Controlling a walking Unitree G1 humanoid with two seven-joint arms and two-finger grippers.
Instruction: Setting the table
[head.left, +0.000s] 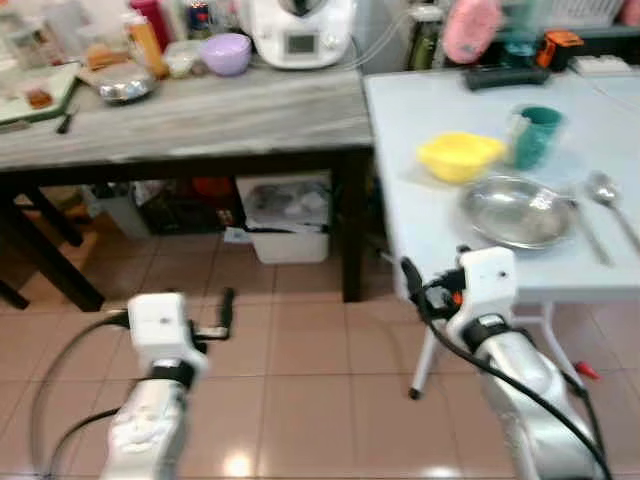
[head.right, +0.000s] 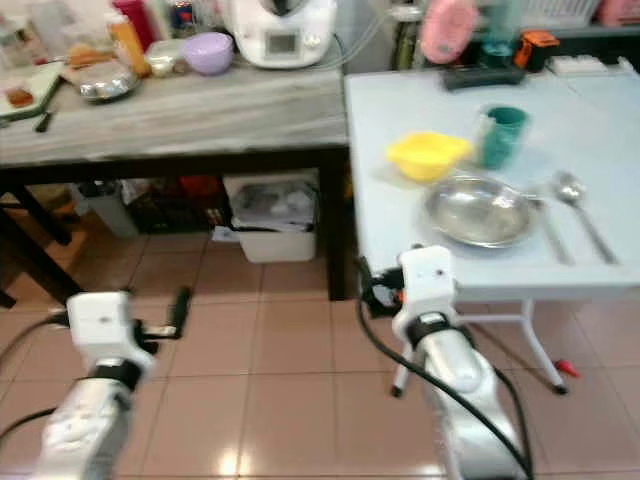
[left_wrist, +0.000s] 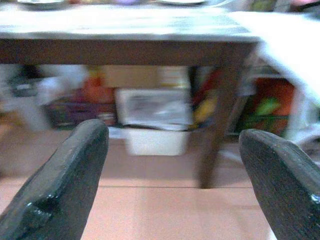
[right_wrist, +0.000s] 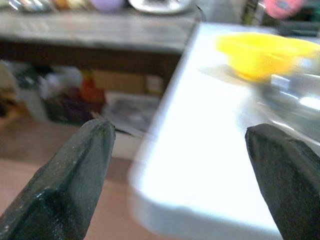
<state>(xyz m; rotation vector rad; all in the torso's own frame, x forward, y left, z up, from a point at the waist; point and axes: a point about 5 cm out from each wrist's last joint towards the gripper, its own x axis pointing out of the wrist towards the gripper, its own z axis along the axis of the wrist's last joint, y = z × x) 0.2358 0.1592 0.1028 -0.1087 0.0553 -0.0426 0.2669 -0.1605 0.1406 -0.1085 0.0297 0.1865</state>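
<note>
Nearest, two silver robot arms reach forward over a tiled floor. The left gripper hangs above the tiles with its two black fingers spread wide apart and nothing between them. The right gripper is held at the near corner of a white table, fingers likewise spread wide and holding nothing.

On the white table, toward its near edge, sits a round metal plate. A spoon lies just beside the plate on its right, and another long utensil lies between them; what kind it is cannot be told. Just behind the plate is a yellow bowl, and beside that a green cup. Further back on this table are a dark flat object and a pink item, both blurred.

To the left stands a grey-topped table with dark legs. Under it is a white bin among blurred clutter. On its far side are a purple bowl, a white appliance, an orange bottle and a metal dish.
</note>
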